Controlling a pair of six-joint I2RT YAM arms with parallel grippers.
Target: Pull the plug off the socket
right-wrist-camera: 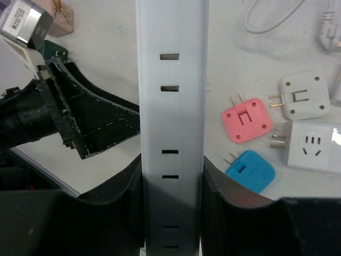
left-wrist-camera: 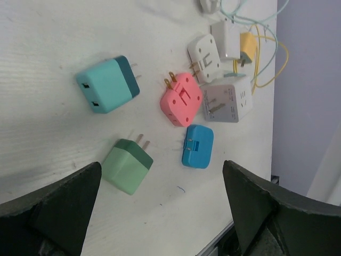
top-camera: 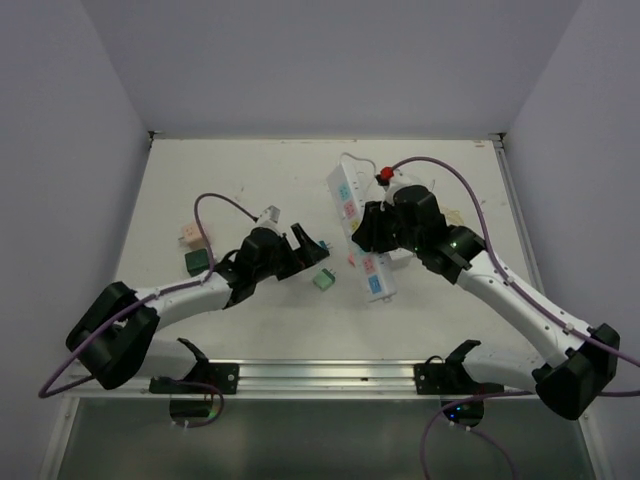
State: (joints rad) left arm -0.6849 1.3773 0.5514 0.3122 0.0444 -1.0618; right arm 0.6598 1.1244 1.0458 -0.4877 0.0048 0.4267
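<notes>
The socket, a long white power strip [top-camera: 372, 268] with pink and blue outlet faces, is held up in the air right of the table's middle. My right gripper [top-camera: 365, 232] is shut across its middle. In the right wrist view the strip [right-wrist-camera: 171, 80] runs up between my fingers [right-wrist-camera: 123, 192], showing pairs of slots. No plug shows seated in the parts of the strip that I can see. My left gripper [top-camera: 305, 245] is open and empty just left of the strip. In the left wrist view its gripper [left-wrist-camera: 160, 213] stands wide apart over a table with loose adapters.
Loose adapters lie around: a light green cube [top-camera: 323, 280] [left-wrist-camera: 128, 165], teal [left-wrist-camera: 106, 84], pink [left-wrist-camera: 181, 100] [right-wrist-camera: 246, 119], blue [left-wrist-camera: 197, 145] [right-wrist-camera: 250, 170], and white ones [left-wrist-camera: 226, 101] [right-wrist-camera: 303, 96]. A pink cube [top-camera: 188, 235] and a dark green cube [top-camera: 197, 261] sit far left. A white cord [right-wrist-camera: 272, 16] loops behind.
</notes>
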